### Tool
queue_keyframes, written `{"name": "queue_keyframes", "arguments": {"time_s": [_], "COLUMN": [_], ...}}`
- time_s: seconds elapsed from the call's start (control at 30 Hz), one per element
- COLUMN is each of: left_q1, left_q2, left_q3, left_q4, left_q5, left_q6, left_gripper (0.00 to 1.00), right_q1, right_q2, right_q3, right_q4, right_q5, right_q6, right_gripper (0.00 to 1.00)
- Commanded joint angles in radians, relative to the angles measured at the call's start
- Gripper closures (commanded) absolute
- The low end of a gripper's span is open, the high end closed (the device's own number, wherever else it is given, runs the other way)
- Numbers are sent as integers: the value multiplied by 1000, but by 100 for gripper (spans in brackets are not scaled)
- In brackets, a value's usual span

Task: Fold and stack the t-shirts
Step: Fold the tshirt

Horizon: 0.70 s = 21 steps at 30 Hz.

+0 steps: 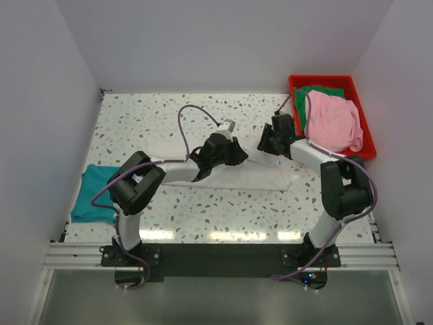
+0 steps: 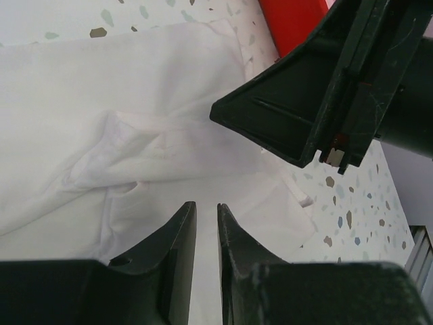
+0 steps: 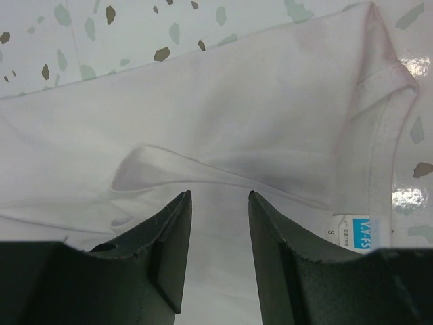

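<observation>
- Four t-shirts are showing: the off-white t-shirt (image 1: 260, 177) is lying spread and rumpled at mid-bench under both arms, the teal t-shirt (image 1: 95, 193) is lying folded at the left edge, and the pink t-shirt (image 1: 331, 122) and green t-shirt (image 1: 325, 90) are sitting in the red bin (image 1: 321, 80) at the far right corner.
- The step in hand is looking like the folding of the off-white one.
- The left pincer (image 2: 206, 206) is holding its jaws nearly together, with a thin slit between them. Whether cloth is caught there I cannot tell.
- The right pincer (image 3: 218, 196) is hanging with its jaws apart over the shirt near the neck label (image 3: 371, 233), with a raised crease just ahead of its tips and nothing gripped.
- The next move is calling for both pincers taking one edge evenly and carrying it over without dragging the layer beneath.
- The bench (image 1: 149, 115) is showing a pale speckled top, and plain white walls (image 1: 203, 40) are closing it in on three sides.
</observation>
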<state>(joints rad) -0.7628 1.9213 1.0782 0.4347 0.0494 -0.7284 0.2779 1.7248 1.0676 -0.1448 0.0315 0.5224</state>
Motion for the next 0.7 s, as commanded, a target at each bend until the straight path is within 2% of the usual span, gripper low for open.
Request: {"name": "queue_keyframes", "arguments": {"time_s": [0.0, 0.3, 0.67], "left_q1": [-6, -6, -6], "left_q2": [51, 128, 122], "left_q3": [45, 34, 19], "left_q4": [56, 9, 18], "left_q5": [32, -108, -105], "left_q6": [27, -14, -45], "left_gripper": [77, 79, 80], "right_q1": [-11, -19, -19], "right_q2": [-57, -57, -56], "right_q3": [45, 37, 45], "right_q4": [8, 8, 13], "right_q5": [8, 2, -19], "right_q6": [-9, -13, -30], "right_gripper": [57, 58, 58]}}
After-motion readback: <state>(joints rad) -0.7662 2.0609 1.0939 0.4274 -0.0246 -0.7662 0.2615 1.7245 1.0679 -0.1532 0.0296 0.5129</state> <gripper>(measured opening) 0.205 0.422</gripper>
